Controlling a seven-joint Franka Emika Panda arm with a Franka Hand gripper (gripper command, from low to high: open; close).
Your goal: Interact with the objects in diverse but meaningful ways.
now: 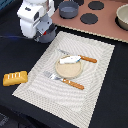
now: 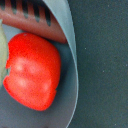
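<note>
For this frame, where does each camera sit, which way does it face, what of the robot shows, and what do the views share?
Exterior view: off the arm, raised, looking down on the striped beige placemat and yellow scored bread loaf; the white arm shows, its gripper over a grey pot.
Wrist view: on the wrist, looking closely into a grey pot holding a red tomato and brown sausage; no fingers show.
Shared: probably that pot.

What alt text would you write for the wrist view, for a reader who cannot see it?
Close view of a red tomato lying inside a grey pot, filling much of the picture. Behind it in the pot is a brown sausage with dark stripes, and a dark surface shows outside the rim.
</note>
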